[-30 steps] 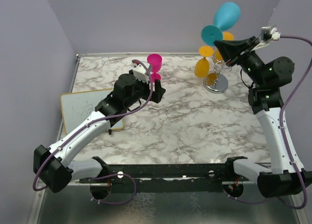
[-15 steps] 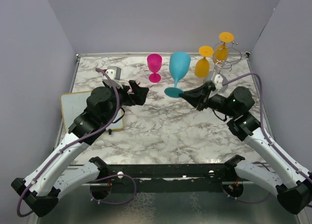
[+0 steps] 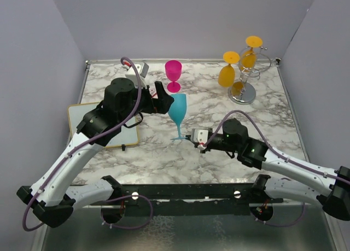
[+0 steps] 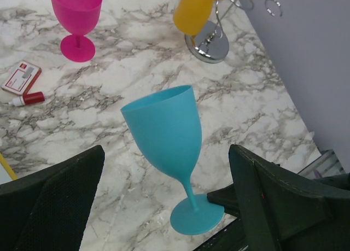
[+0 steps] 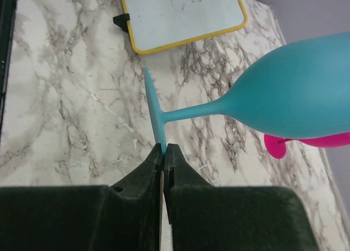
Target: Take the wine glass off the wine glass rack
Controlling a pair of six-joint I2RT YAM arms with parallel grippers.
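The blue wine glass [image 3: 178, 110] is upright and slightly tilted at the middle of the marble table, off the rack. My right gripper [image 3: 191, 138] is shut on the rim of its foot [image 5: 155, 111]; its bowl [image 5: 295, 100] extends right in the right wrist view. My left gripper [image 3: 163, 98] is open beside the bowl; in the left wrist view the glass [image 4: 164, 133] shows between the spread fingers [image 4: 54, 202], untouched. The silver wire rack [image 3: 244, 92] stands at the back right with two orange glasses [image 3: 226, 76] hanging from it.
A pink glass [image 3: 173, 73] stands at the back centre. A yellow-framed whiteboard [image 3: 90, 120] lies at the left. A small red and white box [image 4: 21, 77] and a red-capped tube [image 4: 27, 99] lie near the pink glass. Purple walls enclose the table.
My right arm has brought the blue glass down and nearer, from mid-air near the rack to the table's middle. My left arm has barely moved, jaws open.
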